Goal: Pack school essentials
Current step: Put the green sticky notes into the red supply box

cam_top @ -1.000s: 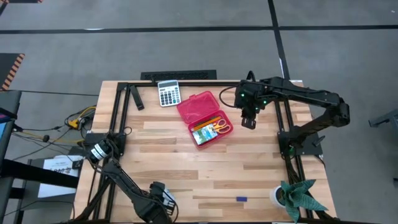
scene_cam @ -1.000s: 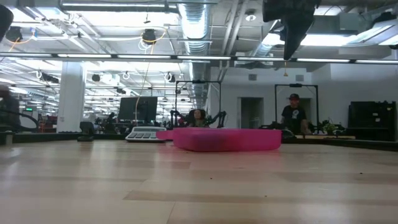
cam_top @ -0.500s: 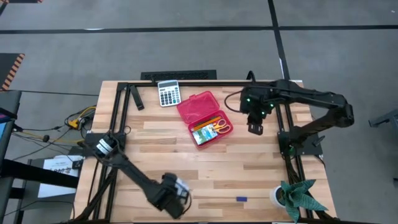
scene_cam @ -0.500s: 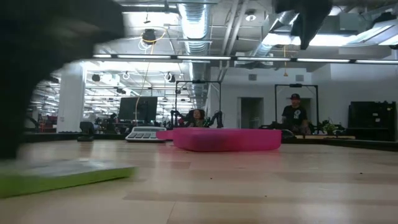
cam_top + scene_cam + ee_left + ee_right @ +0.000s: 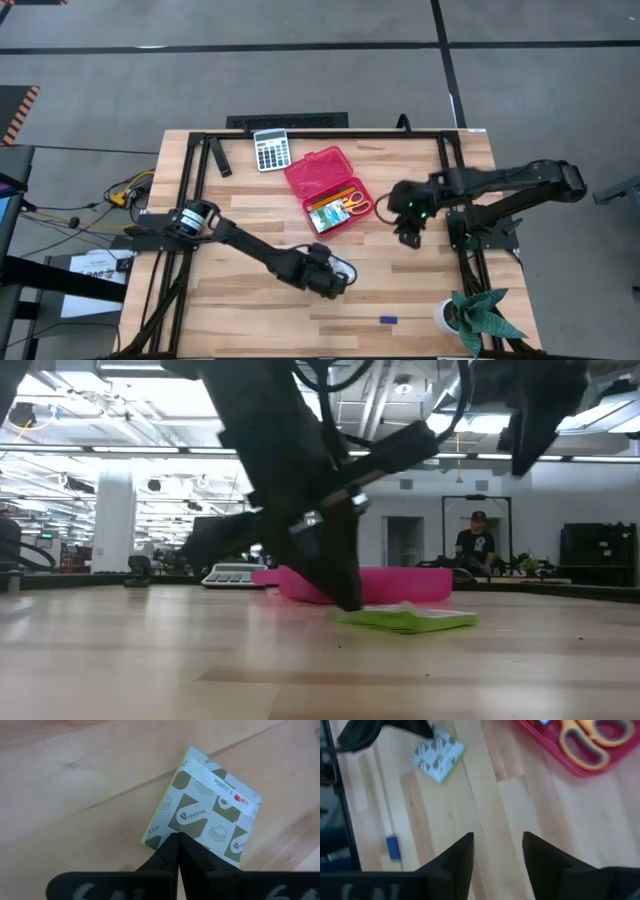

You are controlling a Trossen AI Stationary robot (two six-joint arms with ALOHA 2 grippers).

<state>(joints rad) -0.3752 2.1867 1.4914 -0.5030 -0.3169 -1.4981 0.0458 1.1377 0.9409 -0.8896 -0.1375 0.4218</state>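
Near the middle of the table, the left gripper's closed fingers touch a green-and-white packet [image 5: 207, 827] lying flat on the wood just in front of the red case [image 5: 326, 188], while farther right the right gripper [image 5: 409, 238] hovers with fingers spread.

Two black jointed arms; right arm [image 5: 500, 185] apparently shows green lights

Green-and-white printed packet [image 5: 207, 822] with a small red mark and a pale yellow-green edge, lying on light blond wood table [image 5: 420, 290]. Red case [image 5: 325, 188] with orange-yellow scissors [image 5: 357, 204] inside. Grey calculator [image 5: 270, 150] at the far side. Tiny blue piece [image 5: 388, 320] at the near edge. Both arms dark.
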